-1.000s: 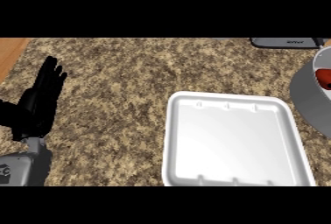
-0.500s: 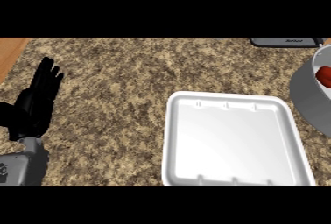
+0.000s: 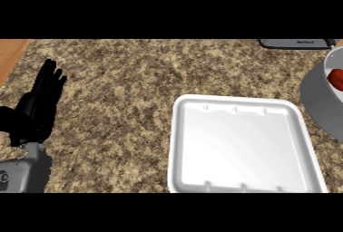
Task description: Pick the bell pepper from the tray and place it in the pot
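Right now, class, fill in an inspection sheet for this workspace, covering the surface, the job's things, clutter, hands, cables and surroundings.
Surface: speckled brown stone counter.
Job's things: the white tray holds nothing. The grey pot is at the view's right edge, partly cut off. A red thing inside it looks like the bell pepper.
Clutter: a grey flat object with a small label sits at the top edge, cut by the frame.
Hands: the left hand is open with fingers up, resting at the view's left and holding nothing. The right hand is not in view.
Cables: nothing seen.
Surroundings: a wooden strip beyond the counter at the upper left.
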`<state>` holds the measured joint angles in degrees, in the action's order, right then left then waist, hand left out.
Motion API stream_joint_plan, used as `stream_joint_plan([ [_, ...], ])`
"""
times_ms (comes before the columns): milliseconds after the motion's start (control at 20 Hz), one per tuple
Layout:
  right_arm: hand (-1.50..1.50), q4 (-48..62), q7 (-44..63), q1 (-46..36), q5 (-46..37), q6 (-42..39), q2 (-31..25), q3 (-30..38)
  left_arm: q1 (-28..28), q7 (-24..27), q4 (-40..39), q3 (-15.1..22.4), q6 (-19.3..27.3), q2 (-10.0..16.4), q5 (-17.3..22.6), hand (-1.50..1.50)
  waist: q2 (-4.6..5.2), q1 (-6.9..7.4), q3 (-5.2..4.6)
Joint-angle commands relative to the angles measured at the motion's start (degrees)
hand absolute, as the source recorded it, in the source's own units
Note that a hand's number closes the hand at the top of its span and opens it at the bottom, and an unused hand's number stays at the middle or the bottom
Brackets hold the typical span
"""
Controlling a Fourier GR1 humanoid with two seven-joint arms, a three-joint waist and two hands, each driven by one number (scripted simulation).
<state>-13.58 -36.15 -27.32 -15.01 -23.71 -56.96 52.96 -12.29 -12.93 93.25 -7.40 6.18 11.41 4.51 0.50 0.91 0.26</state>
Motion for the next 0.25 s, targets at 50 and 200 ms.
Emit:
stream_joint_plan([
  [50, -1.50, 1.8, 0.0, 1.0, 0.6, -2.5, -3.4, -0.3, -1.2, -4.7, 3.6, 0.7, 0.0, 0.6, 0.2, 0.00, -0.04, 0.43, 0.06],
  [200, -1.50, 2.2, -2.0, 2.4, 0.9, -3.5, -3.5, -0.4, -0.8, 0.7, -0.9, 0.1, -0.1, -0.2, -0.5, 0.00, 0.15, 0.16, 0.08],
])
